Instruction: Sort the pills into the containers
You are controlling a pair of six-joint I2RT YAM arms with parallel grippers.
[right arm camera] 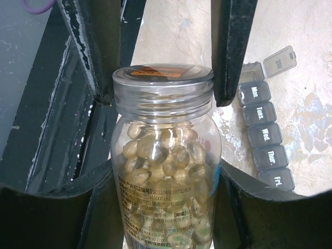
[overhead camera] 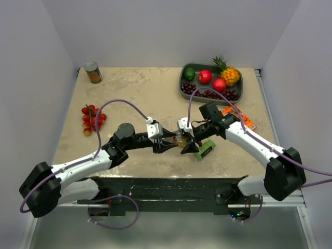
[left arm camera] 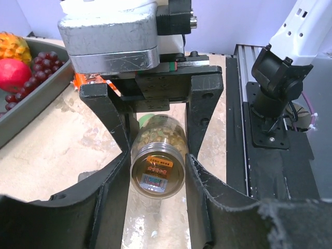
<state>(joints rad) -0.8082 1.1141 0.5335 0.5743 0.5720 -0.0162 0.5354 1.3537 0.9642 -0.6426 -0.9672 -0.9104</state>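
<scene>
Beige table [overhead camera: 140, 98] with a tin can [overhead camera: 93, 72] at its far left corner, cherry tomatoes [overhead camera: 92, 118] on the left and a dark fruit tray [overhead camera: 182, 85] far right. An orange packet [overhead camera: 244, 120], a green box [overhead camera: 206, 149] and a grey pill organiser [right arm camera: 265, 135], one lid open, lie on it.

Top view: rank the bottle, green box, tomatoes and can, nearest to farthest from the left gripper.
1. bottle, at the left gripper's fingertips.
2. green box, just right of it.
3. tomatoes, far left.
4. can, back-left corner.
</scene>
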